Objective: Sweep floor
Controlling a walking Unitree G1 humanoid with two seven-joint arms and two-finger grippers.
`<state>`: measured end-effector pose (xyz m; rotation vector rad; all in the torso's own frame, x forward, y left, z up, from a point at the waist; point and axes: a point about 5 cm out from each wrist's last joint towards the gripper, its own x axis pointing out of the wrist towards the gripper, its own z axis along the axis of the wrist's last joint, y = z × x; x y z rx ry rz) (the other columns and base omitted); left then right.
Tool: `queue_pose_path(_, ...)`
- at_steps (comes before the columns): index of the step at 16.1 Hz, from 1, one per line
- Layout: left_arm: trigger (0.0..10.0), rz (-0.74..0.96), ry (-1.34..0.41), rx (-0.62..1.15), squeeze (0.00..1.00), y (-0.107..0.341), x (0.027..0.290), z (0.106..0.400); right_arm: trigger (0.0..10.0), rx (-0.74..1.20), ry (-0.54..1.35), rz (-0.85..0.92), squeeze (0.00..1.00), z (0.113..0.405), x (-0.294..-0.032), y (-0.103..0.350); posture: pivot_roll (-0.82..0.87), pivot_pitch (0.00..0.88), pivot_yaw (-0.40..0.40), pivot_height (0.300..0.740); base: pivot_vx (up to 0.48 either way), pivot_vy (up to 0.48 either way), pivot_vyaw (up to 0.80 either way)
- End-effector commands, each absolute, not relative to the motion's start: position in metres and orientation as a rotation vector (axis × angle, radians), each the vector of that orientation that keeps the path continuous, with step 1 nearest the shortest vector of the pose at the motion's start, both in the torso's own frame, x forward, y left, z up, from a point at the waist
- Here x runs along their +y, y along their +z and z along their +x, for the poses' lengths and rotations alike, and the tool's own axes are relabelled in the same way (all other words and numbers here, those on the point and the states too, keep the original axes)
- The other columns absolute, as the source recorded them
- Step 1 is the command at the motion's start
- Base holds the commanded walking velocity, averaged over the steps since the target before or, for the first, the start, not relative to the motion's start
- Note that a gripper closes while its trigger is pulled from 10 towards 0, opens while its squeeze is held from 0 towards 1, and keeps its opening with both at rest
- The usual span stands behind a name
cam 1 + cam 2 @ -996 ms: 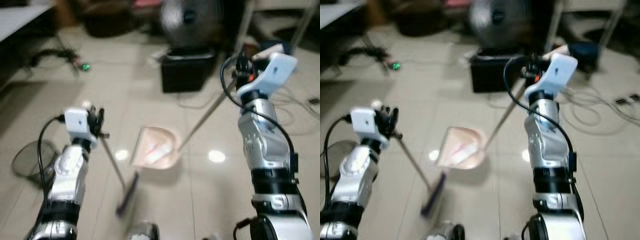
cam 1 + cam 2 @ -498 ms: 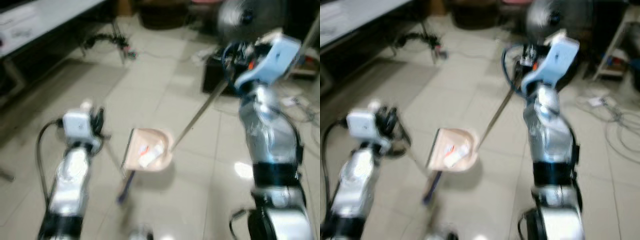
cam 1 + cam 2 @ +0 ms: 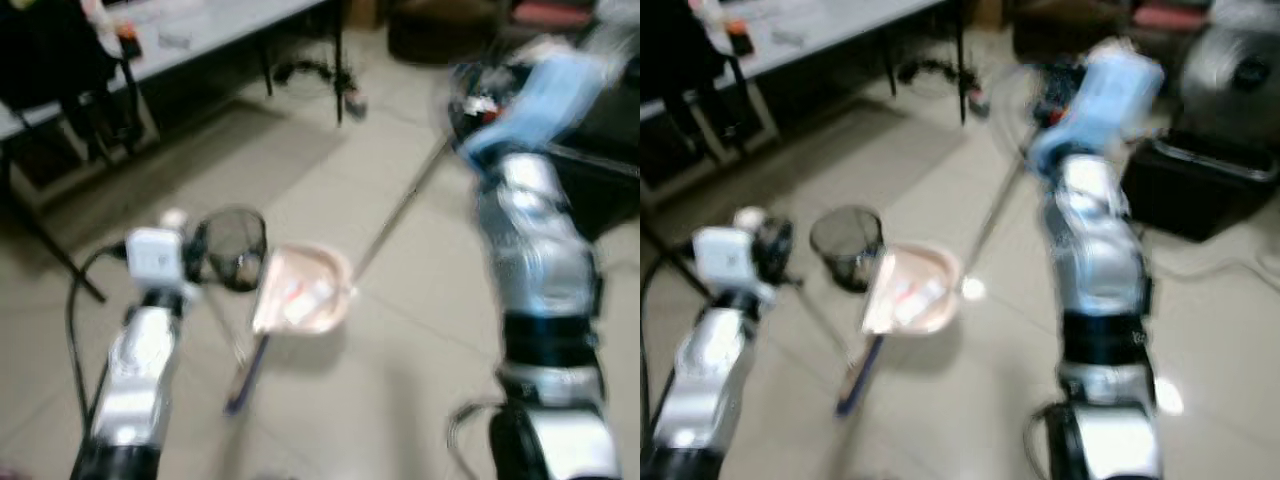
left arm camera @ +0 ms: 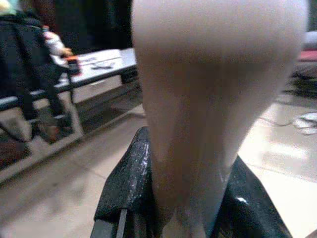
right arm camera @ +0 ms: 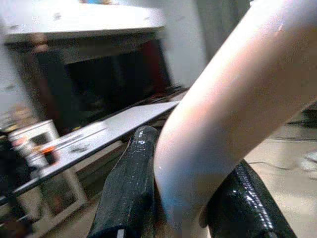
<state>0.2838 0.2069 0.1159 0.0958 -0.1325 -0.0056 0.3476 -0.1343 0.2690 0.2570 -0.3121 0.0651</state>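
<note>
Pale glossy floor tiles (image 3: 400, 330) run across the room, with a long desk (image 3: 200, 40) at the far left carrying small blurred items, and a dark fan (image 3: 1240, 70) on a black box (image 3: 1200, 190) at the far right. Compared with half a second ago the whole scene has swung sideways: the desk now sits closer and larger, and the round black mesh bin (image 3: 232, 247) has shifted from the left to just behind the pan, so the camera has turned, not the things.

The left gripper (image 3: 190, 262) holds the thin handle of the broom (image 3: 243, 375), whose dark purple head rests low on the floor in front of the robot. In the left wrist view its black fingers (image 4: 126, 183) are clamped on either side of a pale handle. The right gripper (image 3: 465, 100), raised high, grips the long silver pole of the pink dustpan (image 3: 300, 290); in the right wrist view its fingers (image 5: 129, 188) are pressed against a pale curved handle (image 5: 233, 114). The dustpan hangs between the two arms, just above the floor, tilted, with small scraps of white and red rubbish (image 3: 300, 293) lying inside it, much as before. Its place relative to both arms matches the earlier pictures. Everything is motion-blurred.
</note>
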Motion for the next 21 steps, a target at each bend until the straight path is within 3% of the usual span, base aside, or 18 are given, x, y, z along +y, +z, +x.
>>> queue_pose_path(1,10.0,0.099,-0.014,-0.177,0.0,0.127,0.203,0.287,10.0,-0.37,0.048,0.284,0.0,0.346,-0.143,0.285,0.0,0.0,0.075,0.74,0.45,0.0,0.8)
queue_pose_path(21,10.0,0.105,-0.033,-0.153,0.0,0.12,0.195,0.289,10.0,-0.419,-0.09,0.311,0.0,0.346,-0.169,0.282,-0.01,0.0,0.089,0.74,0.468,0.0,0.0)
